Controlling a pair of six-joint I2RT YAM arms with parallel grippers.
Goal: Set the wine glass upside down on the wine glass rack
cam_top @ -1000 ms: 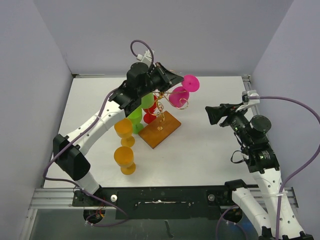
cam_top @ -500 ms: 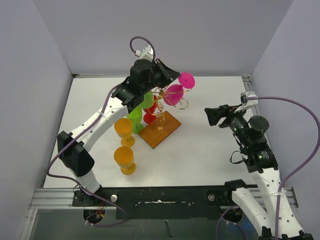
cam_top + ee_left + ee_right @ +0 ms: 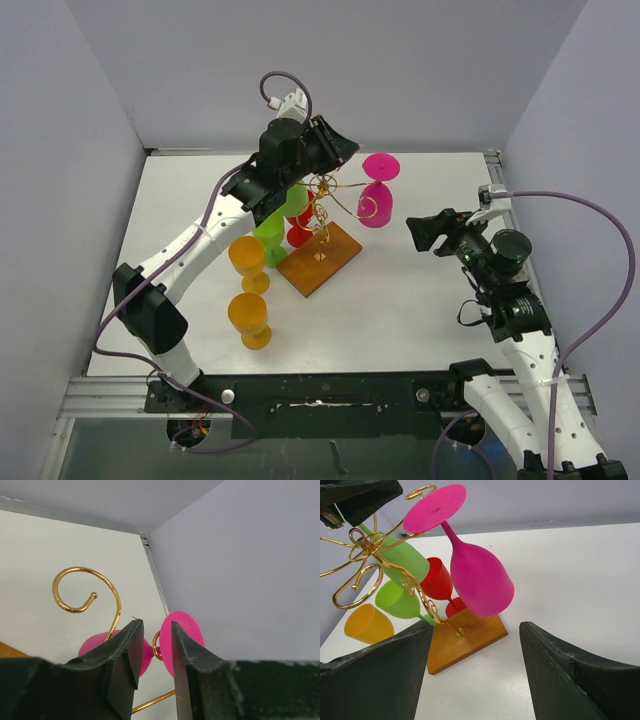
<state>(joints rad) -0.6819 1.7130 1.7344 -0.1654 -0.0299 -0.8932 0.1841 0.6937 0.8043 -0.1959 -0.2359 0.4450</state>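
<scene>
wine glass [image 3: 377,205] inverted on rack [image 3: 322,215] outer arm | left fingers [image 3: 127,650] narrowly parted | right fingers [image 3: 555,675] spread

Scanning top, left wrist and right wrist views for print: finding no readable text, label, brand, number or sign anywhere.

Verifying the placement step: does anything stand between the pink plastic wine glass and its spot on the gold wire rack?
Nothing visible does. The pink plastic wine glass already hangs upside down, foot up, its stem caught in a curled arm of the gold wire rack. The left gripper is nearby, slightly open, holding nothing.
</scene>
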